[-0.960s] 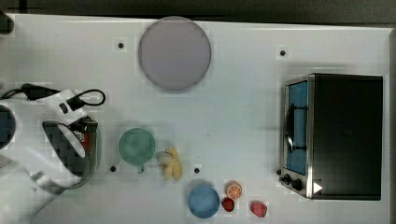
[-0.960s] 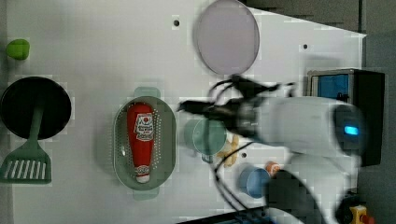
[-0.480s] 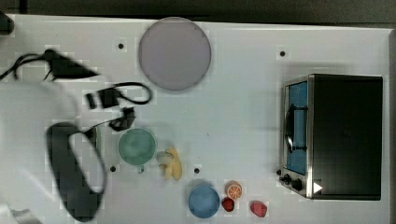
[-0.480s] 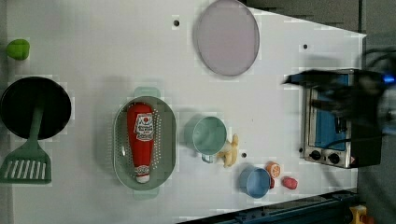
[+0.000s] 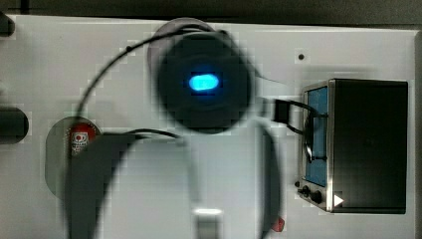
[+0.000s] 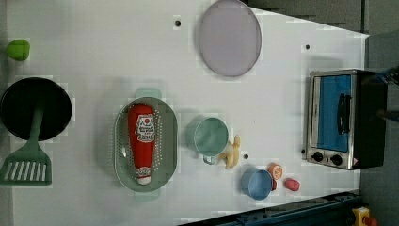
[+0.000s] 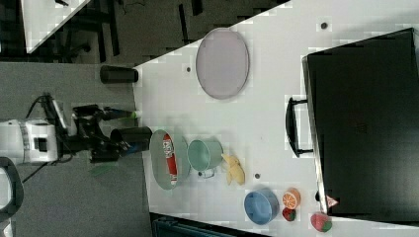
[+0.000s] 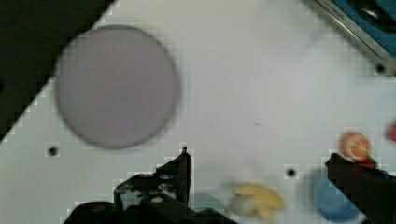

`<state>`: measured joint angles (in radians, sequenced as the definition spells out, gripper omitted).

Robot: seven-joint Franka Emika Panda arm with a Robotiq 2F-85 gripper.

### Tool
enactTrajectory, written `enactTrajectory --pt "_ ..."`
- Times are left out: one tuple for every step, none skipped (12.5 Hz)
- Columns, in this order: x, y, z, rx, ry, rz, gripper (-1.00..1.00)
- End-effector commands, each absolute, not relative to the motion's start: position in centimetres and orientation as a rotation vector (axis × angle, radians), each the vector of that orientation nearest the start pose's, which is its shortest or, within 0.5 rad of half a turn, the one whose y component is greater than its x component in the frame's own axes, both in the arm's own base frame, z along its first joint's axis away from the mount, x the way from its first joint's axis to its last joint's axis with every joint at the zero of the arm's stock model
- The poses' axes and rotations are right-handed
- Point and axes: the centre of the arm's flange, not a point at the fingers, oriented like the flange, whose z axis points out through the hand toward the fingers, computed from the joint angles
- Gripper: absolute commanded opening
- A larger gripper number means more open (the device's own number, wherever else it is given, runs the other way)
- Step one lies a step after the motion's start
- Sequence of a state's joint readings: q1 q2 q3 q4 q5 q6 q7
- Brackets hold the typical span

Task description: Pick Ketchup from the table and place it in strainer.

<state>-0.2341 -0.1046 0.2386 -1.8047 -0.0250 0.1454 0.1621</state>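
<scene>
Lying lengthwise in the strainer (image 6: 146,145), the ketchup (image 6: 142,142) rests label up on the perforated bottom, so by my judgement the placing is done. My pincer (image 8: 257,163) stands wide open and carries nothing, its dark fingers (image 8: 180,170) spread over bare tabletop (image 6: 113,52) near the grey-lilac plate (image 8: 116,86). The strainer sits nearer the tabletop's edge where the black pan (image 6: 35,109) and green spatula (image 6: 27,162) are, well apart from the toaster oven (image 6: 341,118) at the opposite edge, with the teal cup (image 6: 211,137) just beside it.

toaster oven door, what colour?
Blue, in a silver frame with a black handle. The toaster oven shows it best in the left view.
</scene>
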Motion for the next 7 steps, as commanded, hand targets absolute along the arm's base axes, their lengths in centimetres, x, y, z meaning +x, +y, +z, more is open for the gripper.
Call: enactTrajectory --pt "52.6 0.3 59.2 -2.816 1.482 0.025 1.00" --pt "52.5 0.0 59.4 -2.830 1.458 0.031 1.00" --pt "52.4 -0.2 59.7 -2.846 1.426 0.033 1.00" --pt "52.4 -0.8 59.7 -2.842 1.431 0.032 1.00" --pt "52.5 -1.2 59.7 -2.835 1.441 0.033 1.00" --pt "52.5 -1.4 59.5 -2.833 1.447 0.039 1.00" --pt "52.6 -1.5 59.4 -2.833 1.450 0.044 1.00"
